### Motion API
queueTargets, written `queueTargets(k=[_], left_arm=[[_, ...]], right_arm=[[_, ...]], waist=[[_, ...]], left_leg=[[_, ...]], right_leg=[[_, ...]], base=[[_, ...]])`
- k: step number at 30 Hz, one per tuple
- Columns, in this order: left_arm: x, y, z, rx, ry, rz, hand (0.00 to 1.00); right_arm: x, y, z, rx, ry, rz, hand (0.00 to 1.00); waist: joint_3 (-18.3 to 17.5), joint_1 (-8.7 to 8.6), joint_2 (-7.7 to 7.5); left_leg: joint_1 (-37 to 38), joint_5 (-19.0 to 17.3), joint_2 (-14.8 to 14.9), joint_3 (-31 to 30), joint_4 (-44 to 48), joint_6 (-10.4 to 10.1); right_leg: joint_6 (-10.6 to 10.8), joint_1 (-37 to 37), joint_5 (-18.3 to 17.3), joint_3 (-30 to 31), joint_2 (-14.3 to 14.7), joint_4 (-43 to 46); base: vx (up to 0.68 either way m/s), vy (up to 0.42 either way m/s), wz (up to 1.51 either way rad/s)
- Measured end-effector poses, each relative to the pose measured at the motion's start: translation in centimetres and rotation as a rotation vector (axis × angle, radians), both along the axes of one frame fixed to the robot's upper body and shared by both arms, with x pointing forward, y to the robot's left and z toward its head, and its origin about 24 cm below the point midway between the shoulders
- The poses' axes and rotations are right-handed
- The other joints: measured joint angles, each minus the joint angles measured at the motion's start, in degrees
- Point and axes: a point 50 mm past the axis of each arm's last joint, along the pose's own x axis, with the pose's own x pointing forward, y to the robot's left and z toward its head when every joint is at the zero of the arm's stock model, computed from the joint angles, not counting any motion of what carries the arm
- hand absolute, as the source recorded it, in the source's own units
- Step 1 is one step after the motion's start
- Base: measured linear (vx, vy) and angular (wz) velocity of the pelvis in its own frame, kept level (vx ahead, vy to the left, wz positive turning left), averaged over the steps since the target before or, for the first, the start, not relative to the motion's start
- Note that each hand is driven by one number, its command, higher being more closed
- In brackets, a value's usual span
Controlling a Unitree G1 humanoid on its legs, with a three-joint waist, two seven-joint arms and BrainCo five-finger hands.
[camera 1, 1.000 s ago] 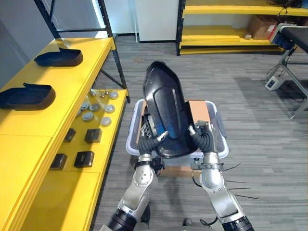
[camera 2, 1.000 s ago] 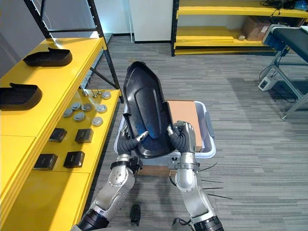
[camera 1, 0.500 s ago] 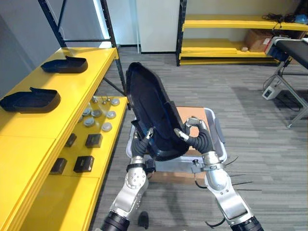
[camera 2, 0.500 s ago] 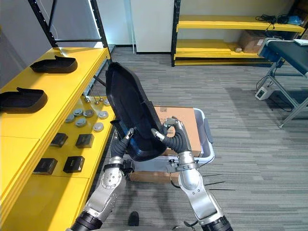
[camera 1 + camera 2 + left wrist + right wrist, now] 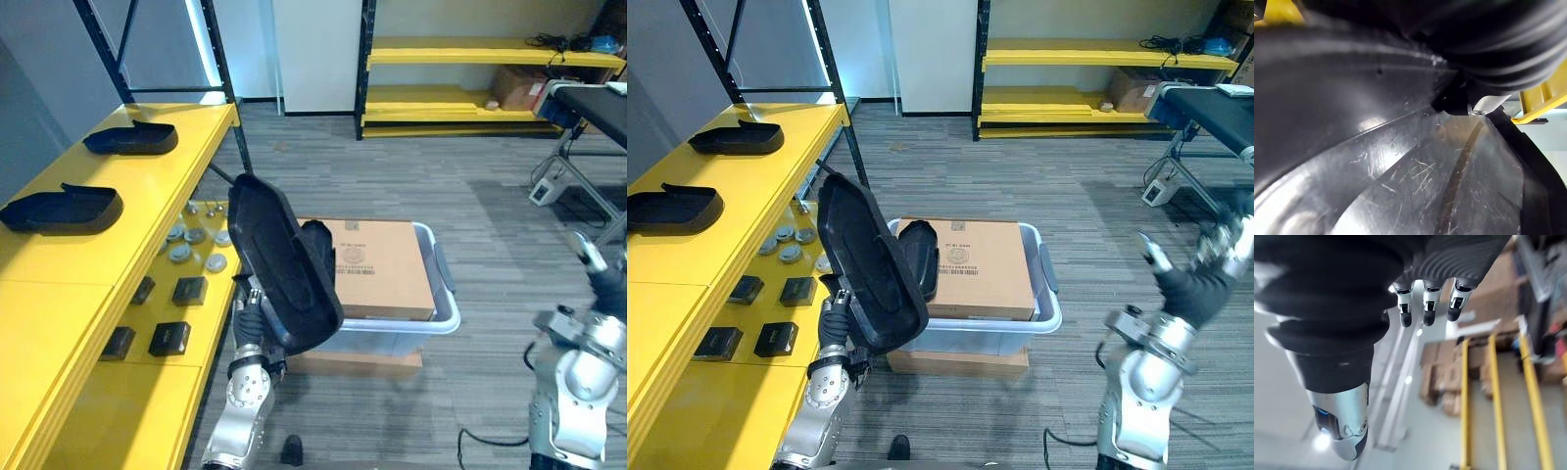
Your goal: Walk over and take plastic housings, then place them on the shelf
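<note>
A large black plastic housing [image 5: 280,257] is being held tilted above the floor, its hollow side facing the robot and its rounded top leaning toward the yellow shelf. It is gripped in the robot's left hand [image 5: 835,314], which is reaching up from below at the housing's lower edge. The fingers are clasping the shell. The left wrist view is showing the scratched inner wall pressed close against the dark ribbed cover.

The right hand [image 5: 1195,286] is hanging in the air well apart to the right, fingers relaxed and holding nothing.

Just behind the raised housing, a second black housing [image 5: 919,257] is lying on a cardboard box in a pale plastic bin [image 5: 446,318]. Two more housings [image 5: 61,208] [image 5: 132,138] are lying on the shelf's top level, while small black boxes [image 5: 189,290] and round silver discs [image 5: 181,253] are sitting on its lower level.
</note>
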Motion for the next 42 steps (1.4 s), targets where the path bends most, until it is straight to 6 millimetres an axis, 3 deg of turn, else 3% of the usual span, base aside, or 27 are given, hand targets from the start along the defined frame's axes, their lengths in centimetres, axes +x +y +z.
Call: queueTargets(k=[3, 5, 8, 10, 12, 13, 15, 16, 17, 19, 20, 23, 25, 26, 27, 30, 31, 32, 33, 35, 36, 37, 38, 40, 41, 42], left_arm=[[-0.3, 0.4, 0.3, -0.01, -0.015, 0.022, 1.0], [-0.6, 0.5, 0.4, -0.02, -0.03, 0.011, 1.0], [-1.1, 0.5, 1.0, -0.047, -0.067, 0.007, 1.0], [-1.0, 0.3, 1.6, -0.068, -0.097, 0.005, 1.0], [-1.0, 0.0, 2.0, -0.085, -0.114, -0.008, 1.0], [-0.9, -0.2, 2.1, -0.09, -0.118, -0.009, 1.0], [-0.7, -0.4, 2.2, -0.103, -0.124, -0.007, 1.0], [-0.7, -0.5, 2.1, -0.106, -0.121, -0.008, 1.0], [-0.7, -0.6, 2.0, -0.116, -0.117, -0.013, 1.0], [-0.3, -1.1, 1.9, -0.119, -0.118, -0.045, 1.0], [-0.3, -1.4, 1.8, -0.116, -0.112, -0.072, 1.0], [-0.3, -2.1, 1.4, -0.124, -0.1, -0.139, 1.0], [-0.2, -2.5, 1.3, -0.13, -0.091, -0.156, 1.0], [0.2, -3.2, 1.3, -0.132, -0.091, -0.187, 1.0], [0.7, -3.4, 1.5, -0.129, -0.101, -0.2, 1.0], [0.9, -2.9, 1.6, -0.109, -0.104, -0.183, 1.0], [1.0, -2.7, 1.6, -0.101, -0.106, -0.181, 1.0], [1.3, -2.8, 1.7, -0.099, -0.11, -0.187, 1.0], [1.3, -2.9, 1.7, -0.099, -0.111, -0.187, 1.0], [1.2, -3.0, 0.9, -0.097, -0.084, -0.191, 1.0], [1.1, -3.0, 0.8, -0.096, -0.078, -0.194, 1.0], [1.0, -3.2, 0.7, -0.092, -0.078, -0.208, 1.0], [0.9, -3.5, 0.6, -0.103, -0.073, -0.208, 1.0], [0.4, -4.1, 0.2, -0.14, -0.053, -0.196, 1.0], [0.4, -4.2, 0.2, -0.147, -0.052, -0.199, 1.0], [0.5, -4.2, 0.2, -0.147, -0.056, -0.201, 1.0]], right_arm=[[-3.6, -0.4, -5.8, 0.187, 0.214, -0.095, 0.0], [-7.7, 1.1, -10.7, 0.366, 0.416, -0.133, 0.0], [-11.1, 4.4, -14.7, 0.542, 0.608, -0.095, 0.0], [-12.0, 6.5, -16.3, 0.628, 0.695, -0.038, 0.0], [-12.6, 8.5, -17.3, 0.686, 0.749, 0.016, 0.0], [-12.7, 8.8, -17.5, 0.698, 0.759, 0.027, 0.0], [-12.0, 9.6, -18.0, 0.705, 0.811, 0.107, 0.0], [-11.7, 9.5, -17.9, 0.694, 0.816, 0.123, 0.0], [-10.8, 9.4, -17.8, 0.662, 0.824, 0.171, 0.0], [-9.5, 9.2, -17.7, 0.642, 0.81, 0.195, 0.0], [-8.5, 9.1, -17.5, 0.627, 0.796, 0.212, 0.0], [-6.3, 9.5, -17.3, 0.597, 0.785, 0.275, 0.0], [-5.5, 9.5, -17.1, 0.572, 0.793, 0.309, 0.0], [-5.6, 9.4, -17.1, 0.569, 0.803, 0.312, 0.0], [-5.4, 9.8, -17.2, 0.57, 0.81, 0.329, 0.0], [-4.8, 10.3, -17.1, 0.553, 0.815, 0.37, 0.0], [-4.8, 10.6, -17.2, 0.55, 0.823, 0.387, 0.0], [-5.0, 10.7, -17.2, 0.554, 0.823, 0.396, 0.0], [-4.9, 10.8, -17.2, 0.553, 0.821, 0.403, 0.0], [-5.5, 10.9, -17.1, 0.547, 0.824, 0.413, 0.0], [-5.9, 11.0, -17.2, 0.55, 0.836, 0.415, 0.0], [-7.2, 11.5, -17.5, 0.567, 0.862, 0.418, 0.0], [-8.0, 11.9, -17.7, 0.579, 0.881, 0.424, 0.0], [-8.8, 11.4, -17.5, 0.57, 0.883, 0.426, 0.0], [-8.8, 11.1, -17.3, 0.559, 0.884, 0.43, 0.0], [-8.8, 11.1, -17.3, 0.558, 0.883, 0.43, 0.0]], waist=[[-0.45, -0.02, 0.71], [-0.33, -0.07, 0.6], [0.7, 0.4, -0.3], [2.63, 0.77, -1.18], [3.63, 0.61, -1.89], [3.79, 0.53, -2.16], [5.05, 0.49, -1.98], [5.06, 0.35, -1.86], [5.01, 0.28, -1.77], [5.39, 0.47, -2.12], [5.52, 0.72, -2.3], [6.25, 0.72, -4.44], [6.47, 0.24, -4.21], [6.64, -0.76, -3.69], [7.36, -1.37, -3.44], [7.82, -1.38, -2.73], [7.85, -1.64, -2.45], [7.87, -2.25, -2.06], [7.96, -2.89, -2.01], [7.98, -4.2, -2.36], [7.74, -4.24, -2.87], [6.76, -4.24, -5.29], [6.81, -3.75, -5.92], [5.55, -1.48, -3.78], [4.86, -1.32, -2.66], [4.77, -1.47, -2.5]], left_leg=[[0.1, -0.1, -0.35, -0.15, 0.01, -0.09], [0.5, -0.85, -0.93, -1.19, 0.01, -0.16], [1.57, -1.1, -2.11, -2.93, 0.41, 0.19], [-0.74, -1.27, -3.85, -5.64, 3.58, 0.45], [-5.22, -7.74, -3.46, 1.78, 6.93, 8.25], [-5.94, -8.28, -2.72, 6.39, 8.52, 8.79], [-8.22, -8.78, 3.39, 30.72, 15.45, 9.28], [-7.6, -8.91, 4.62, 35.94, 16.24, 9.46], [-5.37, -9.24, 6.25, 45.28, 15.71, 8.34], [-5.58, -9.0, 5.07, 45.8, 14.12, 7.37], [-5.44, -9.31, 3.12, 44.85, 13.39, 7.68], [-4.85, -13.34, -0.66, 41.69, 15.02, 8.33], [-4.29, -16.1, -2.91, 38.83, 17.47, 9.09], [-3.15, -17.34, -4.36, 36.05, 17.91, 9.96], [-1.44, -18.38, -4.91, 33.44, 18.15, 9.76], [2.41, -19.18, -4.97, 30.42, 17.68, 9.82], [4.06, -19.26, -5.14, 28.37, 17.02, 9.69], [4.76, -19.22, -5.26, 25.63, 16.9, 9.63], [5.01, -19.24, -5.36, 24.16, 16.96, 9.58], [6.38, -20.5, -5.37, 19.67, 18.74, 7.39], [6.56, -21.1, -5.49, 19.49, 19.45, 6.38], [6.87, -22.92, -6.28, 20.08, 20.62, 4.68], [7.85, -23.83, -6.1, 19.59, 21.31, 4.8], [7.22, -25.54, -2.48, 19.53, 23.34, 2.39], [6.59, -25.89, -0.37, 19.03, 23.99, 1.72], [6.55, -25.73, 0.23, 18.82, 23.83, 1.45]], right_leg=[[0.18, -0.05, -0.82, -0.15, -0.03, 0.75], [0.3, -0.28, -3.68, -1.28, -0.78, 4.79], [0.16, -1.42, -8.24, -3.03, -3.01, 12.61], [0.12, -1.76, -10.51, -6.5, -5.09, 16.58], [0.13, -1.03, -10.85, -14.64, -7.39, 16.03], [0.2, -0.81, -10.58, -16.88, -8.49, 15.2], [0.1, 1.53, -10.43, -24.96, -9.67, 14.15], [0.14, 2.13, -10.43, -26.73, -9.7, 14.0], [0.8, 3.15, -10.44, -30.16, -9.82, 13.88], [2.02, 4.09, -9.87, -32.41, -10.5, 13.1], [3.25, 4.84, -9.44, -33.63, -10.96, 12.19], [5.53, 6.96, -11.03, -35.9, -15.28, 15.04], [2.95, 6.93, -10.56, -33.24, -19.94, 23.76], [-1.99, 4.02, -8.31, -26.44, -22.84, 33.25], [-1.27, 0.58, -10.08, -16.99, -21.99, 39.47], [-0.36, -5.08, -15.02, -6.57, -16.57, 41.2], [-0.35, -7.82, -16.4, -2.37, -13.0, 38.23], [0.5, -10.74, -16.98, 3.71, -9.05, 34.38], [0.59, -12.07, -16.98, 7.51, -7.12, 32.46], [3.36, -14.87, -14.89, 21.74, -1.37, 26.17], [3.88, -14.8, -12.93, 23.74, -1.01, 23.86], [3.25, -14.76, -5.05, 24.73, -2.5, 20.66], [3.55, -14.73, -5.09, 23.65, -3.02, 23.28], [2.38, -13.57, -5.69, 22.13, -0.84, 21.56], [1.21, -12.59, -5.47, 20.08, 0.35, 19.96], [0.87, -12.13, -5.49, 19.1, 0.55, 19.51]], base=[[0.04, -0.024, 0.06], [0.02, -0.031, 0.27], [0.04, -0.05, 0.39], [-0.02, -0.066, 1.04], [-0.07, -0.055, 1.77], [-0.02, 0.045, 1.86], [0.0, 0.074, 1.76], [0.1, 0.077, 1.61], [0.12, 0.092, 1.19], [0.1, 0.093, 0.98], [0.13, 0.165, 0.78], [0.15, 0.144, 0.56], [0.26, 0.199, 0.79], [0.35, 0.238, 1.24], [0.31, 0.171, 1.14], [0.29, 0.076, 0.67], [0.31, 0.011, 0.95], [0.31, -0.015, 1.11], [0.28, -0.063, 1.34], [0.25, -0.122, 1.3], [0.2, -0.154, 1.25], [0.19, -0.199, 1.09], [0.25, -0.259, 0.86], [0.23, -0.224, 0.22], [0.17, -0.168, 0.27], [0.18, -0.203, 0.43]])
